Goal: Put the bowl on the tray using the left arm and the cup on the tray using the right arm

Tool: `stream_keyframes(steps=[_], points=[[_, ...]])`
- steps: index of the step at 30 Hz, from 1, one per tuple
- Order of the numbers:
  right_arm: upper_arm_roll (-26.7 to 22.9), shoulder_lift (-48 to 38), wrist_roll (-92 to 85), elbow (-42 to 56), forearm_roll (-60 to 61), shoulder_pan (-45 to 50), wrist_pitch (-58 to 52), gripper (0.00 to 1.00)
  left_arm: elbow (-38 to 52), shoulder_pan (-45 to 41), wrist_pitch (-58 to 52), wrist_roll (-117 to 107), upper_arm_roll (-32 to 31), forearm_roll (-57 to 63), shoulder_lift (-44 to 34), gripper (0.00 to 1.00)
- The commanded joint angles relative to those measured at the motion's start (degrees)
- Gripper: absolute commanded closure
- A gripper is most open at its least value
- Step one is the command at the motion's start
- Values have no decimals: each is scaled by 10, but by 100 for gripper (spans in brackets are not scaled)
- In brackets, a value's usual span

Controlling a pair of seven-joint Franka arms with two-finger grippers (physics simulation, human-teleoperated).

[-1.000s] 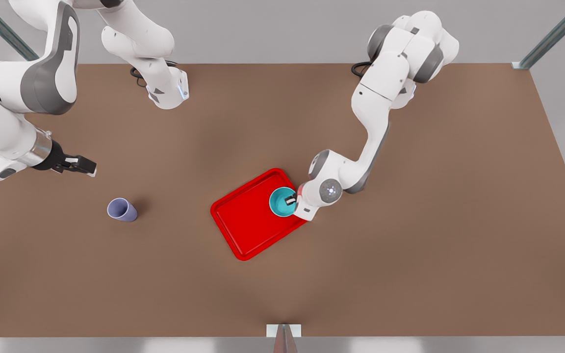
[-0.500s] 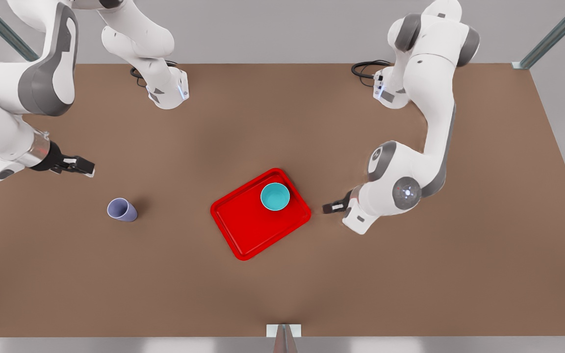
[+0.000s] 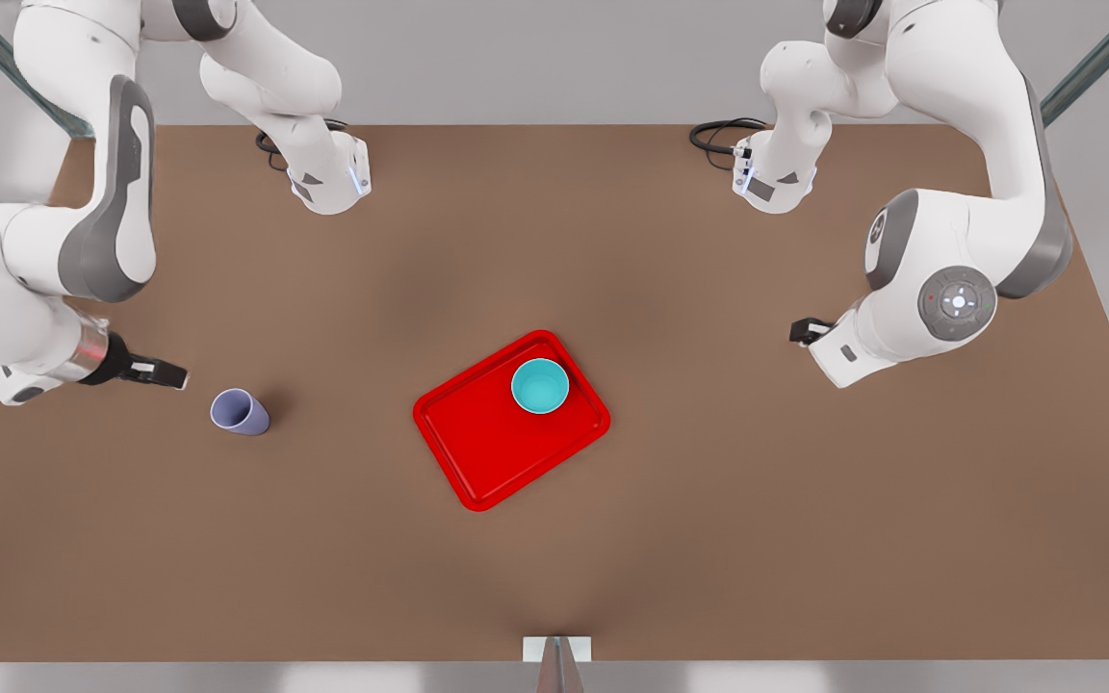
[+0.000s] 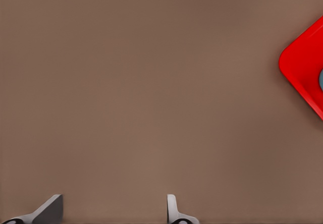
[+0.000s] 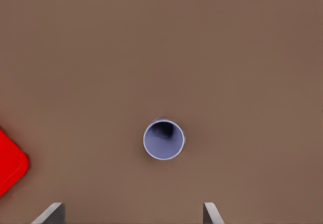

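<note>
Front view, bowl: turquoise bowl [image 3: 540, 386] seated inside the red tray [image 3: 477, 452], at the corner toward the far right; that half looks done.
Front view, cup: lavender cup [image 3: 240, 412] upright on the bench [image 3: 554, 568], well apart from the tray, on the front view's left.
Front view, right gripper: right gripper [image 3: 162, 373] just beside the cup, angled toward it, nothing held.
Front view, left gripper: left gripper [image 3: 805, 331] parked well apart from the tray on the front view's right, waiting.
Left wrist view: jaws spread wide and empty over bare bench; tray corner [image 4: 305, 72] off to one side.
Right wrist view: cup [image 5: 163, 140] seen straight down its dark mouth, ahead of wide-open, empty jaws; tray edge [image 5: 9, 168] off to one side.
Advice for the grasp: best to centre the cup between the fingertips [image 5: 50, 213] first, then descend straight, close gently on the wall, lift clear of the rim and set down beside the bowl, not against it.
</note>
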Motion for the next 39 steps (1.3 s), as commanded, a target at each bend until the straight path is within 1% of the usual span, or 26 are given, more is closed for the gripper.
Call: stream_keyframes(steps=[1,2,3,5,7,8,10,15,18,25,34,35,36,37,38,39], points=[[0,1,-3,-27,-1,0,32,0,-1,0,0,-1,0,3,3,0],[0,11,-3,-62,-12,-3,81,0,-1,0,0,-2,0,4,6,0],[0,35,-4,-75,-17,-13,112,0,0,0,1,-2,0,6,7,0],[5,32,-1,-92,-17,-5,119,0,0,0,0,-1,0,7,9,0],[8,32,2,-122,-16,-3,157,0,0,0,0,-1,0,7,9,0],[23,32,6,-123,-16,-4,154,0,0,0,0,-1,0,7,9,0],[23,37,0,-130,-15,-7,160,0,0,0,0,-1,0,7,9,0],[18,86,-2,-127,-15,-24,181,0,0,0,0,1,0,7,8,0],[18,92,-3,-128,-17,-37,183,0,0,0,0,1,0,7,8,0],[18,125,1,-128,-17,-31,200,0,0,0,-3,1,0,7,8,0],[18,127,0,-140,-17,-37,196,0,0,0,-3,0,0,7,9,0],[18,128,0,-143,-17,-36,198,5,0,1,-3,0,0,7,9,0],[18,133,0,-144,-17,-36,198,12,0,0,-3,0,0,7,9,0],[18,136,-1,-149,-18,-37,198,29,0,1,-3,0,0,7,8,0],[18,137,-1,-156,-19,-36,200,58,0,1,-2,0,0,7,8,0],[18,138,-1,-156,-19,-37,200,74,0,0,-2,0,0,7,9,0]])
